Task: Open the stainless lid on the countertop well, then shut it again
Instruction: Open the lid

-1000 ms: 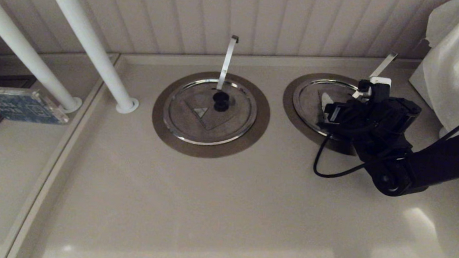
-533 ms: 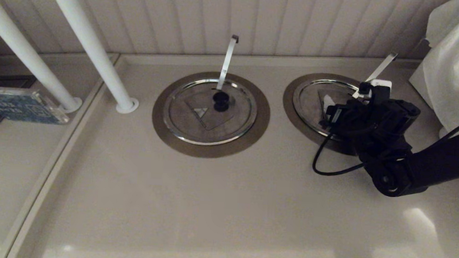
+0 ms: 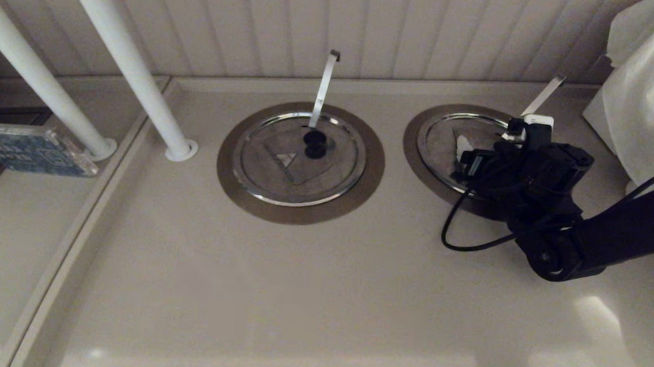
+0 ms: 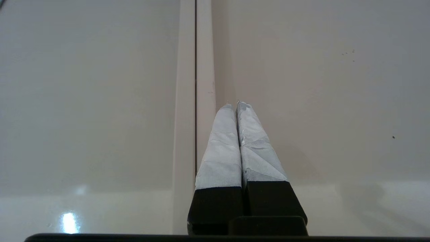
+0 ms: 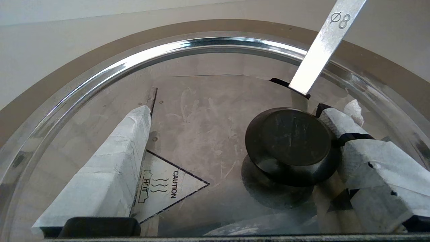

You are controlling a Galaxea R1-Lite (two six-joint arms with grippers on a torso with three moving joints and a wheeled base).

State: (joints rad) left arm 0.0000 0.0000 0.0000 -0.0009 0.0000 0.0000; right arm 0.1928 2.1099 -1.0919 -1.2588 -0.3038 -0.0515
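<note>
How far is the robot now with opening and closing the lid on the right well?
Nothing looks finished: the stainless lid lies flat on the countertop well. In hand: the right gripper is low over it, fingers wide open, one beside the black knob, the other over the caution sticker. Left: grasp the knob, lift, then close. The left gripper rests shut above the counter.

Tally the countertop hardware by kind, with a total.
Stainless lids: 2, the stainless lid under the right gripper, and its twin lid
Bronze-grey rings framing the countertop wells: 2, and
Ladle handles: 2, and
Black knobs in view: 2, and
White poles: 2, and
Total: 10
</note>
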